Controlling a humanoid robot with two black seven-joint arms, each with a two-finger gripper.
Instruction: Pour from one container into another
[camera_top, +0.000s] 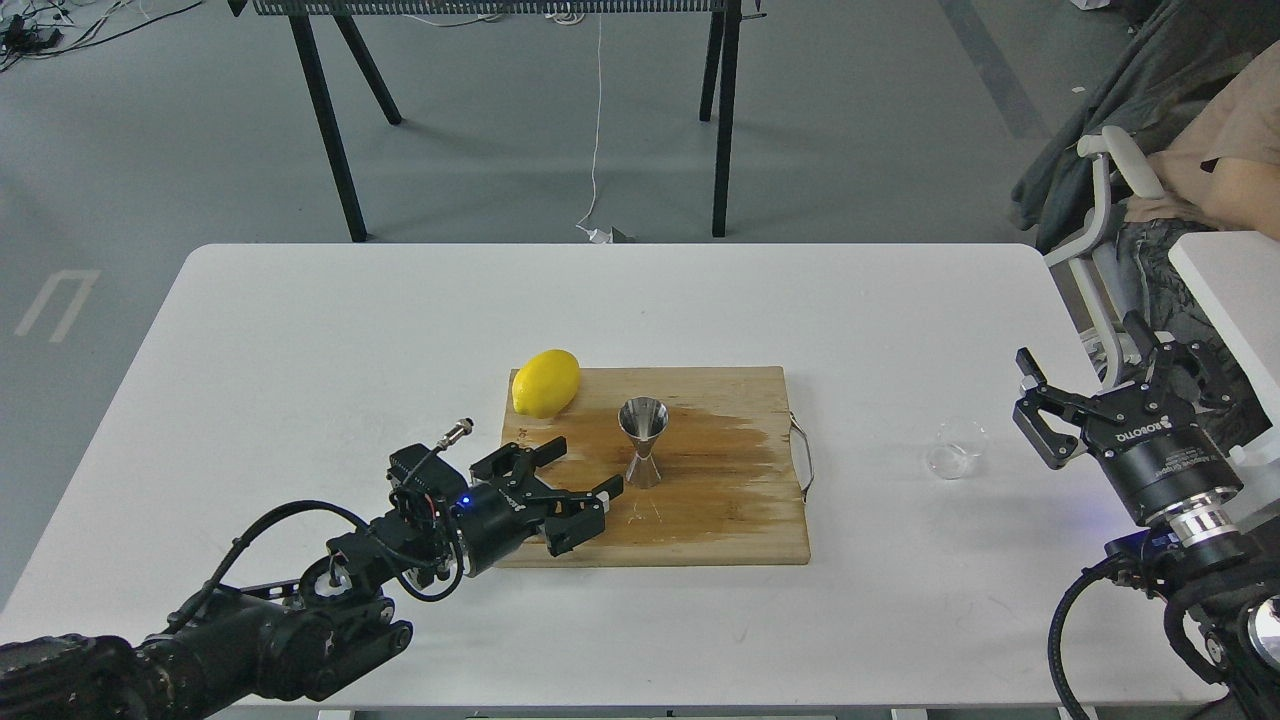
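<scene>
The steel hourglass jigger (643, 443) stands upright near the middle of the wooden cutting board (720, 510). My left gripper (580, 475) is open a little to the jigger's left, over the board's left part, holding nothing. The small clear glass cup (957, 447) sits on the white table to the right of the board. To the right of the cup my right gripper (1085, 365) is open and apart from the cup.
A yellow lemon (545, 382) lies at the board's far left corner. The board has a dark wet stain and a metal handle (805, 455) on its right side. A chair with clothes stands off the table's right edge.
</scene>
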